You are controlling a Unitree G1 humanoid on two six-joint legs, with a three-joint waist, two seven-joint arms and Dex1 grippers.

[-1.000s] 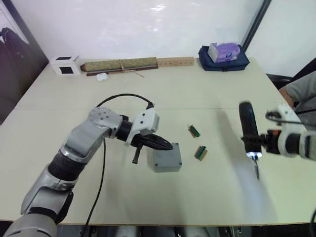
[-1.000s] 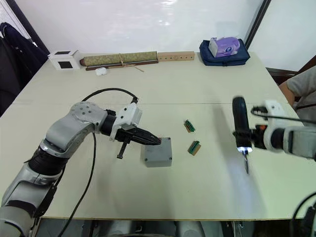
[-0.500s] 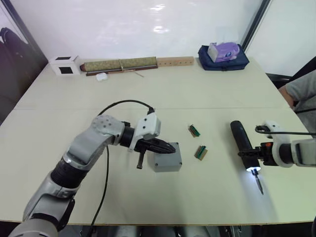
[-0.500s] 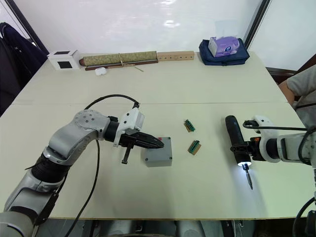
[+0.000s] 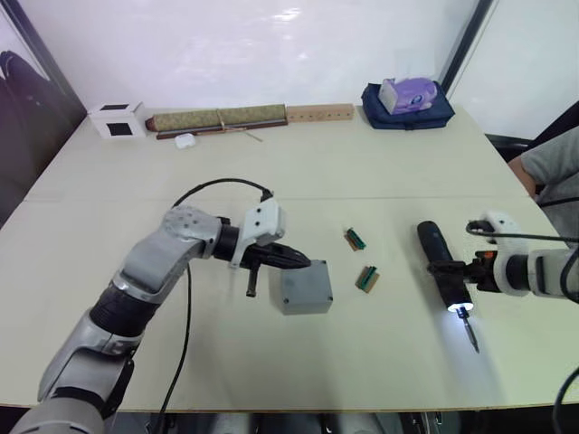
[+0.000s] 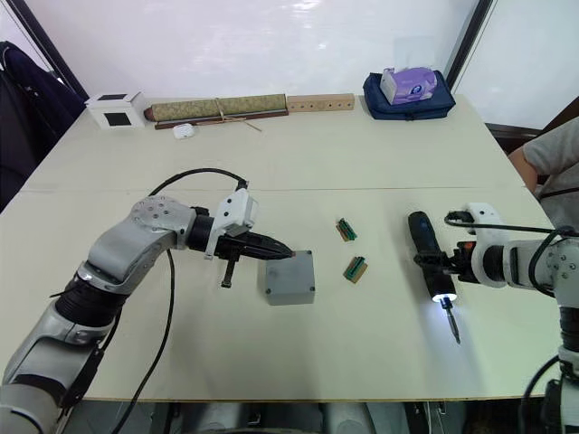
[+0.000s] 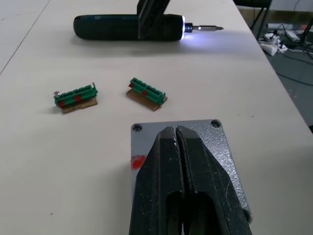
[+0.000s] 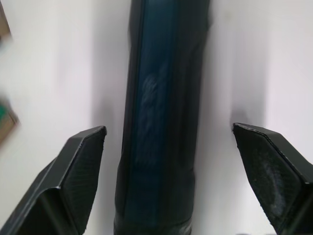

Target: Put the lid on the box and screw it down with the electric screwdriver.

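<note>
On a cream table (image 5: 380, 172), the left gripper (image 7: 177, 142), its two black fingers pressed together and holding nothing, hovers over the grey box (image 5: 306, 287). The lid (image 7: 195, 147) appears already seated on it, screw holes showing at its corners and a red mark at one edge, though whether any screws are in is hard to tell from here. Just right of the box lie two green terminal blocks (image 5: 355, 240), loose on the tabletop. Further right, the electric screwdriver (image 5: 441, 267) rests flat on the table, tip light glowing, between the spread fingers of the right gripper (image 8: 168, 147), which is not clamped on it. Screwing down looks still to be done.
</note>
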